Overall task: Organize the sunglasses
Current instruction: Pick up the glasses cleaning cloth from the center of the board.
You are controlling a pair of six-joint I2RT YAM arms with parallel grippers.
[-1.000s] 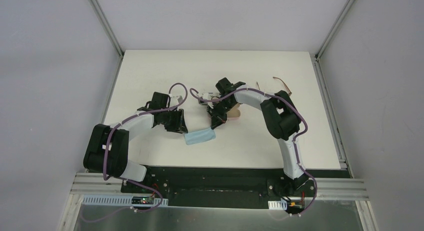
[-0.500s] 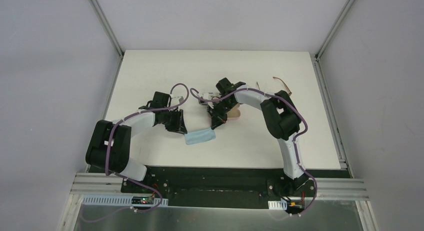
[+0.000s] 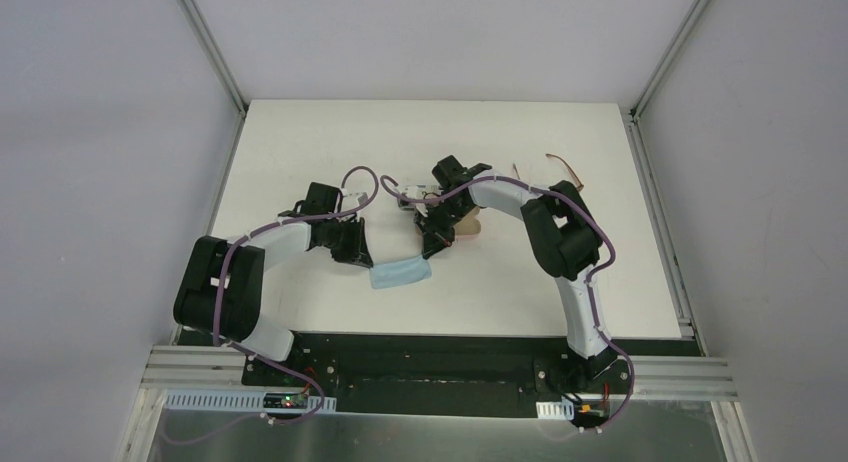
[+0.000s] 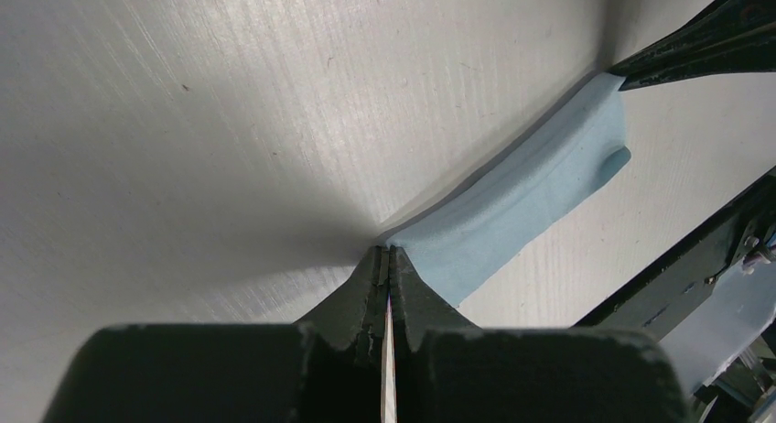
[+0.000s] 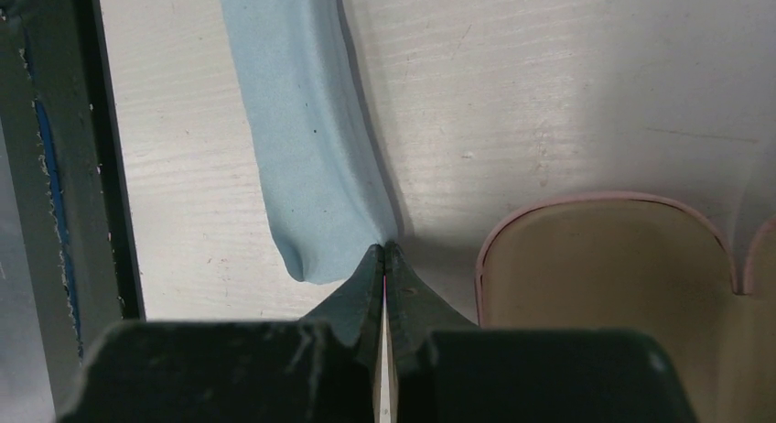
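Black left end effector [image 4: 386, 254] clamps one end of a folded light blue fabric cloth [image 3: 400, 274], right end effector [image 5: 384, 249] the other, apparently drawing it taut beside an open oblong pink case [image 5: 604, 258], while thin brown-framed sunglasses [image 3: 565, 167] lie far right on the white surface [image 3: 300, 142].

Mostly matt stuff here, barely any shine

The soft light blue cloth [image 4: 522, 199] looks like smooth microfibre. The white desk [image 4: 183, 121] has a fine brushed grain with a faint sheen. The open pink oblong case [image 5: 595, 286] has a smooth beige lining. The left end effector [image 4: 386, 258] and right end effector [image 5: 384, 254] look like dark, matt, slightly scuffed plastic.
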